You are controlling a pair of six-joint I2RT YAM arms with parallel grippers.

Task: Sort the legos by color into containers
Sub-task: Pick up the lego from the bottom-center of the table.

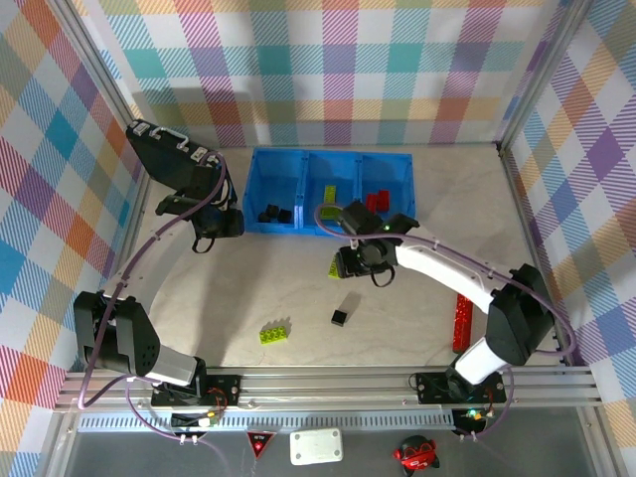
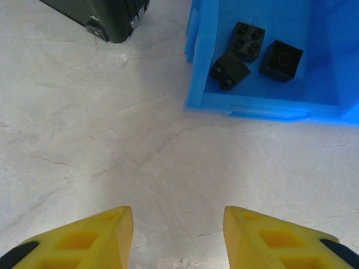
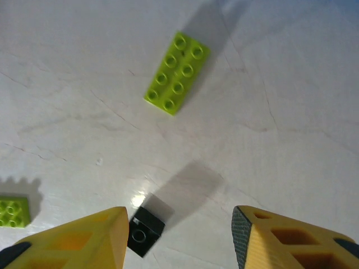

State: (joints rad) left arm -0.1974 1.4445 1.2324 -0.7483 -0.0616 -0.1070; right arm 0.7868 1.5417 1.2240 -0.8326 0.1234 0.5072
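The sorting looks mostly done. The blue bin (image 1: 305,169) keeps its colours apart. Three black bricks (image 2: 247,40) lie in the end compartment, ahead and to one side of the left pincer (image 2: 176,227). A lime-green brick (image 1: 331,192) lies in the middle compartment, and red bricks (image 1: 378,202) lie in the compartment just beyond the right pincer (image 3: 179,227). As far as the top view shows, no compartment holds a mixed colour.

Four pieces lie loose on the table (image 3: 291,129), counting a long red brick near the right arm, so I judge four placements are left: two for the middle compartment, one for the black end and one for the red compartment.

- **Long lime-green brick** (image 3: 176,73): it lies flat with its eight studs up, well ahead of the right pincer's tips, and is turned at a slant to them.
- **Small black cube** (image 3: 146,234): it sits down between the fingers (image 3: 84,241), just beside one of them and apart from the other. Nothing grips it.
- **Second lime-green piece** (image 3: 14,212): it lies outside the fingers, off to the cube's side, and the frame edge cuts part of it off.

Both pincers are partly open and hold nothing. The left one hangs over bare table near the bin's outer wall, with the corner of the black case (image 2: 106,17) ahead on the other side.

The bricks are glossy hard plastic. The black ones in the bin lie tumbled at different angles.
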